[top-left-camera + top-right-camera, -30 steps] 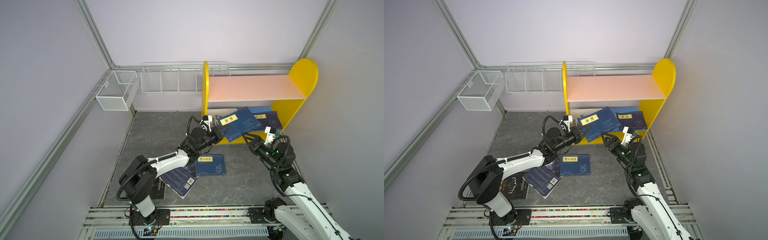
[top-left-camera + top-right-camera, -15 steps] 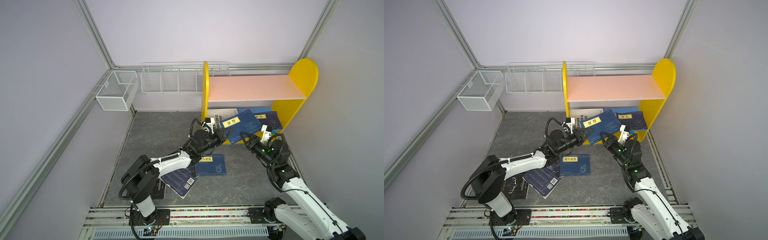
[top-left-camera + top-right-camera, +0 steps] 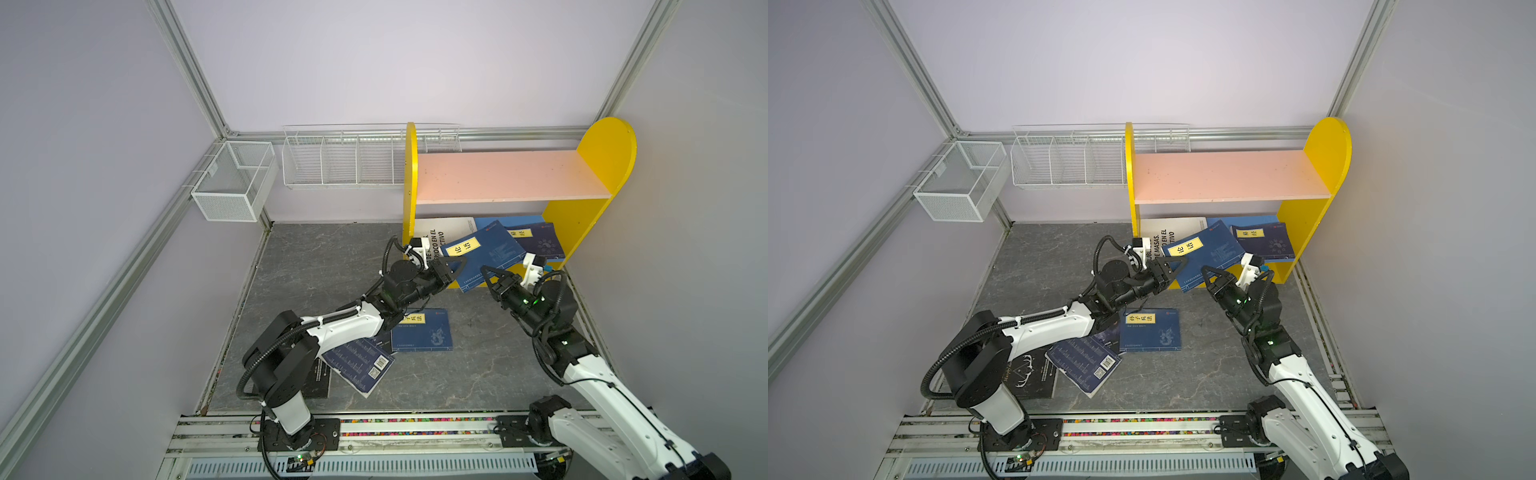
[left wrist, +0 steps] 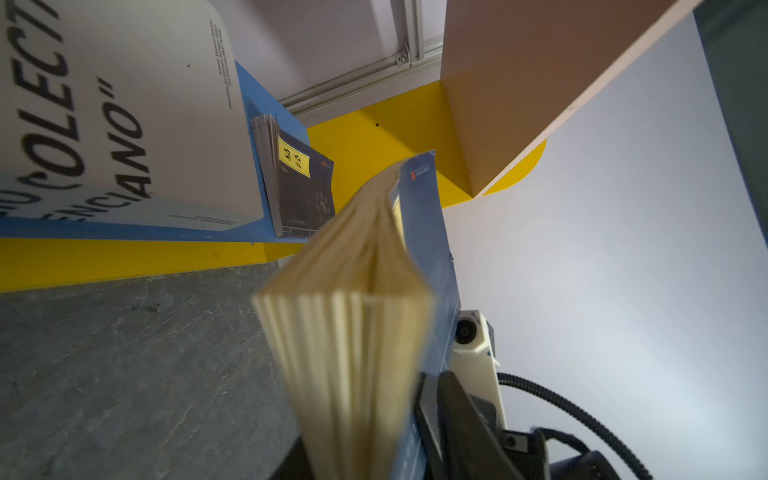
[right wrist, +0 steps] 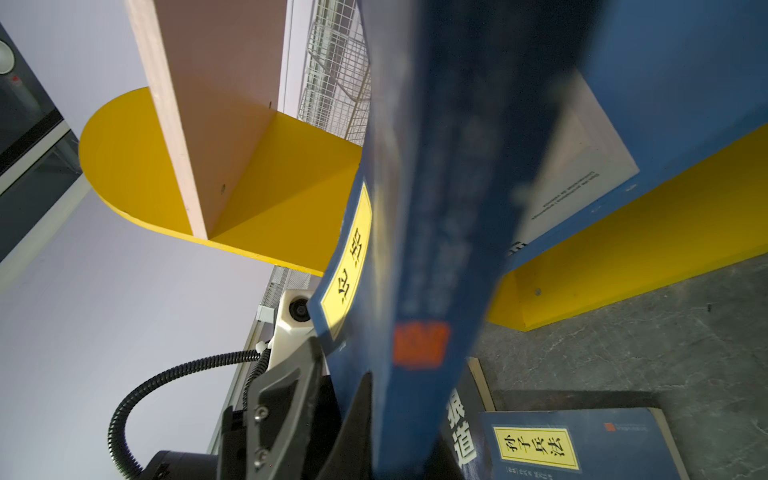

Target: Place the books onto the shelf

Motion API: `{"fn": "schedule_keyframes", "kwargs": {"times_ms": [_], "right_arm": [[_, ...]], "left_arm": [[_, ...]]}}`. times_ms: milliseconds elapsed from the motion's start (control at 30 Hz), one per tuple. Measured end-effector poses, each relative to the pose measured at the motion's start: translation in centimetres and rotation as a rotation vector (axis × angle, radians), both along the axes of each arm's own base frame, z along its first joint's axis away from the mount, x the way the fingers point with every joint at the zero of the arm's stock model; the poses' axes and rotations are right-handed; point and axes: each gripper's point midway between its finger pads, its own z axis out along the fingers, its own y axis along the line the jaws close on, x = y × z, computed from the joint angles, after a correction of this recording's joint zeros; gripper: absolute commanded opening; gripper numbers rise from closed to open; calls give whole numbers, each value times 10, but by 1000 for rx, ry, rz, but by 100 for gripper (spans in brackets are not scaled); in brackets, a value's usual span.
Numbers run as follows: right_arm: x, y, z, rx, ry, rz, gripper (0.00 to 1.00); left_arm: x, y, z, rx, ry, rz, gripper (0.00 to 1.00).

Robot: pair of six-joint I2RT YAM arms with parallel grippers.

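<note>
Two grippers meet at one navy book (image 3: 484,253), right of centre in both top views, where it tilts over the yellow front lip of the shelf (image 3: 602,149). The right gripper (image 3: 488,274) is clamped on its lower edge. The left gripper (image 3: 455,269) has its jaws apart around the near corner. A white book (image 3: 440,232) and a second navy one (image 3: 540,243) are already shelved. Four loose paperbacks (image 3: 1150,330) lie lower centre to lower left on the grey stone-look floor (image 3: 324,266).

The left wrist view shows fanned cream page edges (image 4: 353,332), soft and floppy, before the blue lower board (image 4: 124,230).

In the right wrist view, the glossy spine (image 5: 436,249) rises from closed jaws.

My judgement: slide it in flat and deep, because a thin paperback sags and splays.
</note>
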Motion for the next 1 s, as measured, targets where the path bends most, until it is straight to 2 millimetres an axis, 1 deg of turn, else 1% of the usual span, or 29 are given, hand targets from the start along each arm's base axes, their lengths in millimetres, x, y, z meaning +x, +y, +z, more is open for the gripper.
{"fn": "schedule_keyframes", "kwargs": {"times_ms": [67,100,200,333,433,467,533,600,733,867,933,1000], "right_arm": [[1,-5,-6,-10,24,-18,6],[2,-7,-8,-14,30,-25,6],[4,-21,-13,-29,51,-63,6],[11,-52,-22,-53,102,-153,7],[18,-73,-18,-55,114,-214,6],[21,-78,-14,-56,111,-228,7],[26,-84,-6,-53,103,-246,6],[30,-90,2,-52,93,-261,6],[37,-102,11,-45,77,-289,7],[44,-116,14,-32,68,-322,7],[47,-124,14,-25,66,-339,7],[51,-131,14,-17,62,-355,7]], "left_arm": [[1,4,0,10,-2,11,68],[2,7,0,14,-3,17,69],[5,27,2,48,-18,53,74],[2,56,22,129,-85,117,79],[-11,79,44,179,-165,151,82],[-15,87,48,195,-187,163,83],[-24,104,51,229,-220,187,85],[-31,121,45,271,-231,213,87],[-38,158,15,367,-207,277,92],[-43,192,-11,448,-169,348,97],[-45,204,-15,473,-162,378,100],[-46,215,-15,493,-162,414,99]]}}
